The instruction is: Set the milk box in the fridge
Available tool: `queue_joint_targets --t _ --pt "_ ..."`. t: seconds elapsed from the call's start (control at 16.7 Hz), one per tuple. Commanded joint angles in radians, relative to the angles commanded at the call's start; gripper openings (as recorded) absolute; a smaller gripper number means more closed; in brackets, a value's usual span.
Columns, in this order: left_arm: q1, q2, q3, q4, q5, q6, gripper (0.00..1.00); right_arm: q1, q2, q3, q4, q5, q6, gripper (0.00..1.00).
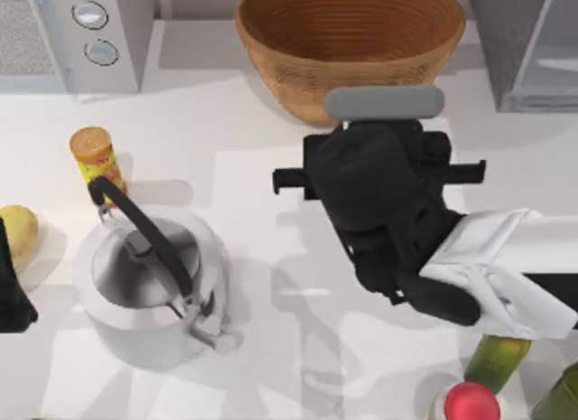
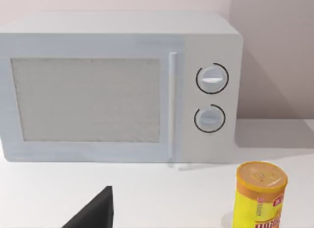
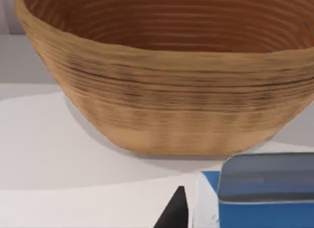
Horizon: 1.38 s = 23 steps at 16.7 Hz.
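Milk box: blue top with a grey-blue upper face, white lower part at one edge; close under the right wrist camera, just in front of the wicker basket; long axis and facing not readable.
Right gripper: over mid-tabletop, just before the basket; black bulk hides what lies beneath from above; whether the fingers are open, closed or gripping, cannot tell.
Fridge: dark grey, pale glassy panel, far right corner.
Left gripper: parked at the left edge beside a yellow fruit; finger state unclear.
Left wrist view: white microwave with two knobs, yellow canister in front.
Top view: white kettle, black handle, near the canister.
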Motion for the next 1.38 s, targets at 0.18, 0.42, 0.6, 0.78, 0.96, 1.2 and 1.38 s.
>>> queue_joint_targets --t 0.18,0.42,0.6,0.78,0.96,1.2,1.38 --pt "0.0 0.0 0.0 0.0 0.0 0.0 1.0 -0.063 -0.065 -0.098 -0.057 -0.059 -0.03 0.0" --pt "0.0 0.0 0.0 0.0 0.0 0.0 1.0 -0.204 -0.295 -0.275 -0.142 -0.185 -0.075 0.0" --pt "0.0 0.0 0.0 0.0 0.0 0.0 1.0 -0.331 -0.569 -0.414 -0.191 -0.309 -0.112 0.0" --pt "0.0 0.0 0.0 0.0 0.0 0.0 1.0 -0.461 -0.892 -0.553 -0.232 -0.45 -0.165 0.0" --pt "0.0 0.0 0.0 0.0 0.0 0.0 1.0 -0.587 -1.212 -0.687 -0.266 -0.591 -0.235 0.0" --pt "0.0 0.0 0.0 0.0 0.0 0.0 1.0 -0.746 -1.545 -0.833 -0.294 -0.747 -0.323 0.0" --pt "0.0 0.0 0.0 0.0 0.0 0.0 1.0 -0.84 -1.689 -0.899 -0.298 -0.819 -0.363 0.0"
